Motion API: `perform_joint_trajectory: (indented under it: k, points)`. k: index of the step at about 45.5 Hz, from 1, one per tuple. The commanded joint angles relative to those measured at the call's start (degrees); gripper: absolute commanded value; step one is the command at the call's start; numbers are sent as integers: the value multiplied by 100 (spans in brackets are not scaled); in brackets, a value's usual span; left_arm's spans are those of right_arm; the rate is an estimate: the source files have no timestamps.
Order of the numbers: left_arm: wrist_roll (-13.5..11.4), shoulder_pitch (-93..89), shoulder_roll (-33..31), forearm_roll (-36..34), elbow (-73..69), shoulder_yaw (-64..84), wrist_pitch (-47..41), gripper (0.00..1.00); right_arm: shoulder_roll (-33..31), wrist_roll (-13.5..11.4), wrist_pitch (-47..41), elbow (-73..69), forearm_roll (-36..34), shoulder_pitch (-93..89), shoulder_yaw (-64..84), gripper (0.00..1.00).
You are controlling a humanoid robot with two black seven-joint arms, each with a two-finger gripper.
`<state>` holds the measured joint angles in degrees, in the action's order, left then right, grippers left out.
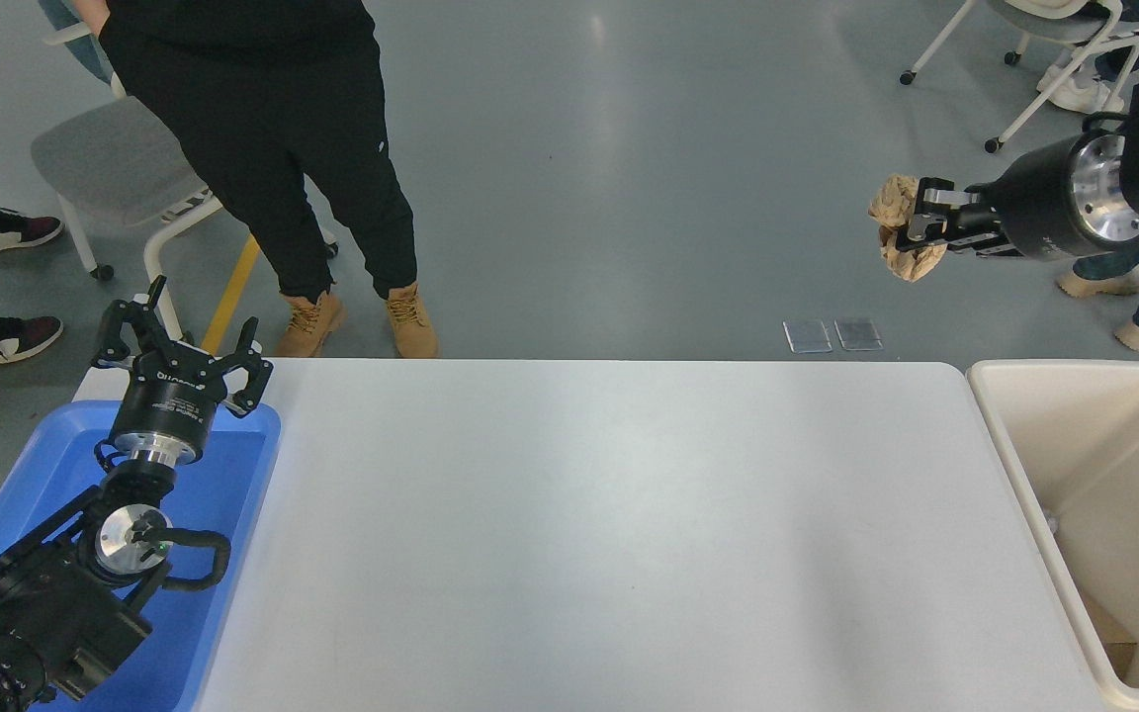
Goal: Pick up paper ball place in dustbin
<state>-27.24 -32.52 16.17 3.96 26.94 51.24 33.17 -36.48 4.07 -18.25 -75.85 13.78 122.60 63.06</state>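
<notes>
My right gripper (pixel 916 225) is shut on the tan-brown paper ball (pixel 901 229) and holds it high in the air, well above the table's far right corner. The arm comes in from the right edge and points left. The cream-white dustbin (pixel 1009 435) stands off the table's right end, below and to the right of the held ball. My left gripper (pixel 179 341) is open and parked at the lower left, over the blue tray.
A shallow blue tray (pixel 233 494) sits at the table's left end under the left arm. A person in black trousers (pixel 283 168) stands at the far side. Chairs and other people's legs are on the floor at the top corners. The white table (pixel 589 524) spans the middle.
</notes>
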Motion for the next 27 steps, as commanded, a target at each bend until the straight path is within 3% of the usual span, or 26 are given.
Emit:
perform_joint_trajectory:
  k: [1, 13, 27]
  points:
    - [0, 0, 0, -1, -5, 0, 5, 99, -632, -29, 119, 280, 81, -95, 14, 0]
    - [0, 0, 0, -1, 4, 0, -4, 99, -1186, -20, 488, 2283, -33, -1939, -293, 0]
    - [0, 0, 0, -1, 4, 0, -4, 99, -1116, -29, 1095, 4349, -886, -5314, -2622, 0]
